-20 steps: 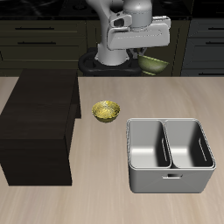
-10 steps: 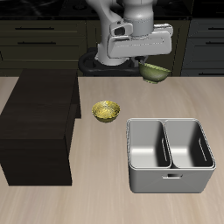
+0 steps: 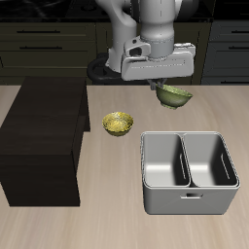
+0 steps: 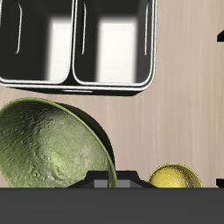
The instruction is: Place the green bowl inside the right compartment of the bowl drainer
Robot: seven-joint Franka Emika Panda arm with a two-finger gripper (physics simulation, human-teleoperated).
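Currently my hand (image 3: 168,88) is clamped on the green bowl (image 3: 175,95), pinching it at the rim; the bowl hangs tilted in the air behind the bowl drainer (image 3: 190,202), not yet over either well. In the wrist view the green bowl (image 4: 52,144) fills much of the frame, with the drainer's two wells beyond it.

Risks, as I judge them:
- A rim pinch on a tilted bowl is thin. A quick swing toward the drainer could let it rotate or slip out.
- The right compartment (image 3: 211,160) sits just across the central wall from its twin. If I release short, the bowl lands on the drainer's back rim or the dividing wall and tips into the wrong well.
- The yellow-green bowl (image 3: 119,123) sits on the desk (image 3: 97,224) beside the drainer, well clear; the dark box (image 3: 39,141) likewise.
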